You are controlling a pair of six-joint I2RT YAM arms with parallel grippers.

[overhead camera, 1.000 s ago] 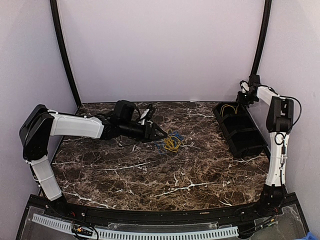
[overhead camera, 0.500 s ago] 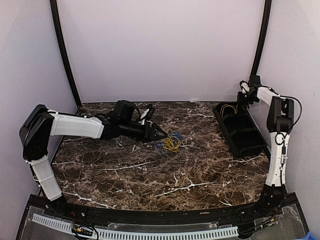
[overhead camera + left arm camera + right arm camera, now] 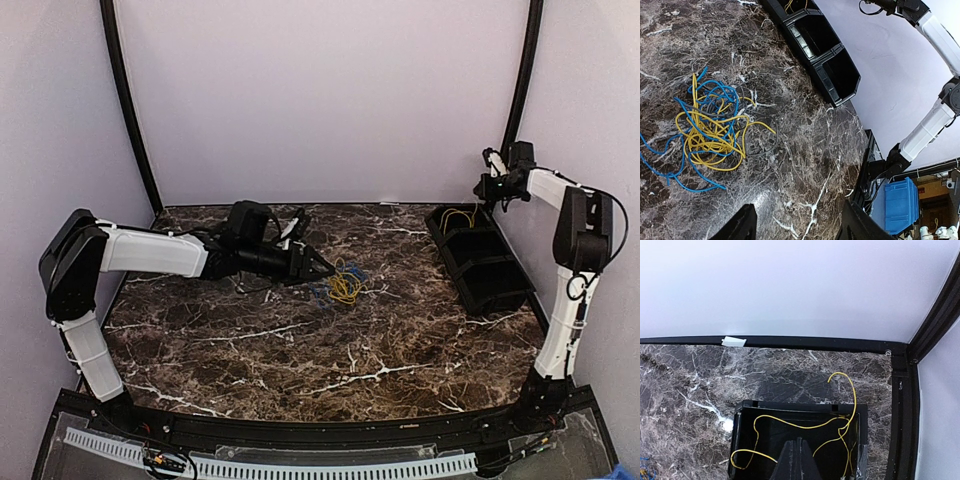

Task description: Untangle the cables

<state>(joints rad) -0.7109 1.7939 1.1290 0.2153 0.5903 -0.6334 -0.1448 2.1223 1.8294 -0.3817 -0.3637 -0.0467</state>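
On the tabletop, centre: the cables [image 3: 343, 285], yellow and blue strands looped through one another in one loose heap, lying flat on the dark marble table [image 3: 300, 350]; a thin grey loop shows at the heap's edge.
Left gripper [image 3: 322, 267]: raised over the table, just left of the heap and pointing at it; its fingers stand wide apart with nothing between them, short of the nearest strands.
Right gripper [image 3: 799, 450]: raised above the far end of the black bin [image 3: 497, 290], fingers pressed together, no strand visible between them.
Bin: along the table's right side, its compartments in a row running from far to near.
Far compartment: holds a single yellow cable [image 3: 790, 426], loosely coiled, one end arching up over the far wall.
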